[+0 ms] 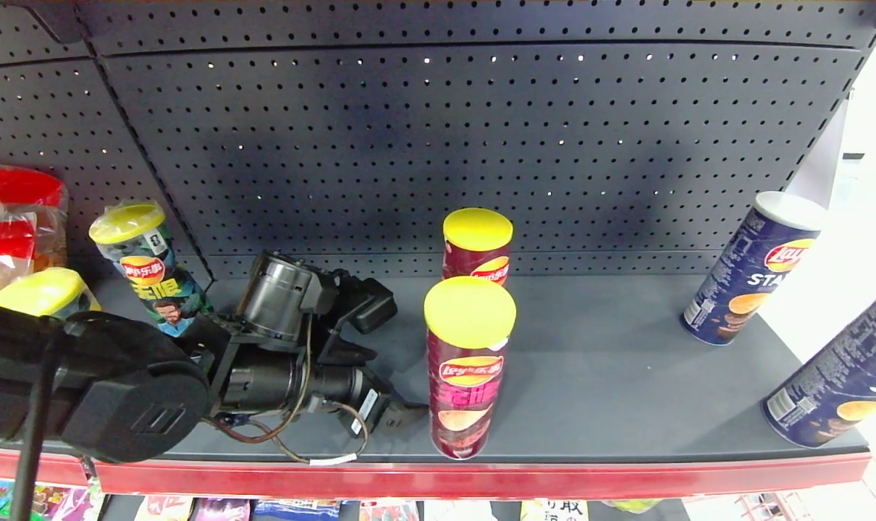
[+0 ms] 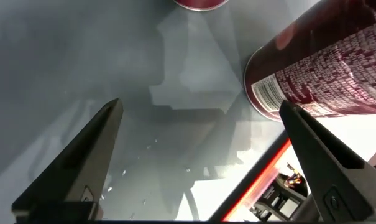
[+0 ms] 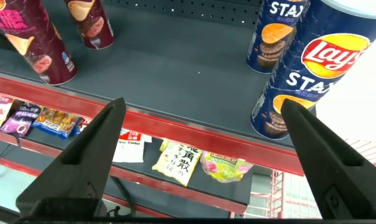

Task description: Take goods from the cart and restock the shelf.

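Two maroon chip cans with yellow lids stand upright mid-shelf, the front can (image 1: pixel 467 362) near the red edge and the back can (image 1: pixel 476 246) behind it. My left gripper (image 1: pixel 403 409) lies low over the grey shelf (image 1: pixel 597 376), just left of the front can. In the left wrist view this gripper (image 2: pixel 200 112) is open with bare shelf between its fingers, and the front can (image 2: pixel 324 62) stands just beyond one fingertip (image 2: pixel 293 121). My right gripper (image 3: pixel 200 109) is open and holds nothing, in front of the shelf's red edge (image 3: pixel 175 121).
A green can (image 1: pixel 148 268) and another yellow-lidded can (image 1: pixel 43 293) stand at the left, beside red-topped bags (image 1: pixel 11 217). Two blue cans (image 1: pixel 749 268) (image 1: pixel 836 376) stand at the right end. Snack packets (image 3: pixel 178 158) lie on the lower shelf. A pegboard wall (image 1: pixel 438 145) backs the shelf.
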Controlling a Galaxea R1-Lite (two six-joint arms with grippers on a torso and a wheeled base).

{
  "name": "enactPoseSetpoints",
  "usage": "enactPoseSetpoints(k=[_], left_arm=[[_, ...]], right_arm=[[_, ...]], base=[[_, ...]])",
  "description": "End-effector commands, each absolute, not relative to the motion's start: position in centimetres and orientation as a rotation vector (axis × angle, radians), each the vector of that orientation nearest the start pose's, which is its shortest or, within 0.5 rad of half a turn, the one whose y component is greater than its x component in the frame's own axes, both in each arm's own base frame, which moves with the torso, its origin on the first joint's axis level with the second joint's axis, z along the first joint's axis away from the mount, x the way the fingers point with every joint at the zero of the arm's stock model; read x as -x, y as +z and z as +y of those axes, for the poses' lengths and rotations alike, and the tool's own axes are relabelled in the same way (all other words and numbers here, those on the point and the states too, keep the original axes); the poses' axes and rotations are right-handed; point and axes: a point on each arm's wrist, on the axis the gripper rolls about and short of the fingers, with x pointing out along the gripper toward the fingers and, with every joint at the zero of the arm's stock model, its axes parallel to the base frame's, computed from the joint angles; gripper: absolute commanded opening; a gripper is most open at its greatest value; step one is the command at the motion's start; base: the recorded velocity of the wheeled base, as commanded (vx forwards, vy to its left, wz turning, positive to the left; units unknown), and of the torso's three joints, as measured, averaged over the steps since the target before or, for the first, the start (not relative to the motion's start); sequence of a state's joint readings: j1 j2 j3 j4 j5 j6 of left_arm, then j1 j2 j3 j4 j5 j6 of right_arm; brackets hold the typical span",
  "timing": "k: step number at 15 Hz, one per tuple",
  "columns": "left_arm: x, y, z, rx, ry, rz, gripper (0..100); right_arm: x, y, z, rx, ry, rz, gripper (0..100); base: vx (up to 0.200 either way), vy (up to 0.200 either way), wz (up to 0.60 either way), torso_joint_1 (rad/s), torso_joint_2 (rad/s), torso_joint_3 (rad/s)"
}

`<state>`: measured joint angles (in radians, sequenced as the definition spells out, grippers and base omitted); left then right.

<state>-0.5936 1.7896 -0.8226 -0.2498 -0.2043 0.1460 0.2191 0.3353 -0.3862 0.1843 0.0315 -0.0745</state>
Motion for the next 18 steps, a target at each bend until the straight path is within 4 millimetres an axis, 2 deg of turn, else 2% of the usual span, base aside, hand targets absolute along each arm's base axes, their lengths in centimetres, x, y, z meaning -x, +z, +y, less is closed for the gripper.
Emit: enactPoseSetpoints(k=[1, 8, 10, 13, 14, 15, 17, 18], left_arm=[[-25.2, 12.4, -17.6, -0.274, -0.815, 0.665, 100], [-24.5, 12.4, -17.0, -0.276, -0.813, 0.676, 100], [-23.2, 12.3, -16.1, -0.278, -0.811, 0.689, 100], [-20.6, 14.0, -12.4, -0.249, -0.742, 0.638, 100], [-19.1, 14.9, -10.5, -0.23, -0.693, 0.602, 100], [-16.7, 16.1, -8.4, -0.209, -0.649, 0.538, 100], [-12.5, 18.9, -5.4, -0.188, -0.542, 0.452, 100], [-11.3, 19.6, -4.6, -0.17, -0.498, 0.433, 100]], right_arm=[[1.0, 16.9, -0.2, 0.086, 0.256, 0.129, 100], [0.9, 16.7, -0.1, 0.087, 0.258, 0.139, 100], [1.0, 16.5, -0.1, 0.087, 0.257, 0.144, 100], [1.2, 15.6, -0.2, 0.088, 0.258, 0.153, 100], [1.4, 15.3, -0.2, 0.088, 0.255, 0.145, 100], [1.5, 14.2, -0.3, 0.087, 0.258, 0.158, 100], [2.4, 13.1, -0.5, 0.087, 0.258, 0.124, 100], [2.5, 12.8, -0.5, 0.087, 0.253, 0.122, 100]], base=[[0.0, 0.0, 0.0, 0.0, 0.0, 0.0], [0.0, 0.0, 0.0, 0.0, 0.0, 0.0], [0.0, 0.0, 0.0, 0.0, 0.0, 0.0], [0.0, 0.0, 0.0, 0.0, 0.0, 0.0], [0.0, 0.0, 0.0, 0.0, 0.0, 0.0], [0.0, 0.0, 0.0, 0.0, 0.0, 0.0], [0.0, 0.0, 0.0, 0.0, 0.0, 0.0], [0.0, 0.0, 0.0, 0.0, 0.0, 0.0]])
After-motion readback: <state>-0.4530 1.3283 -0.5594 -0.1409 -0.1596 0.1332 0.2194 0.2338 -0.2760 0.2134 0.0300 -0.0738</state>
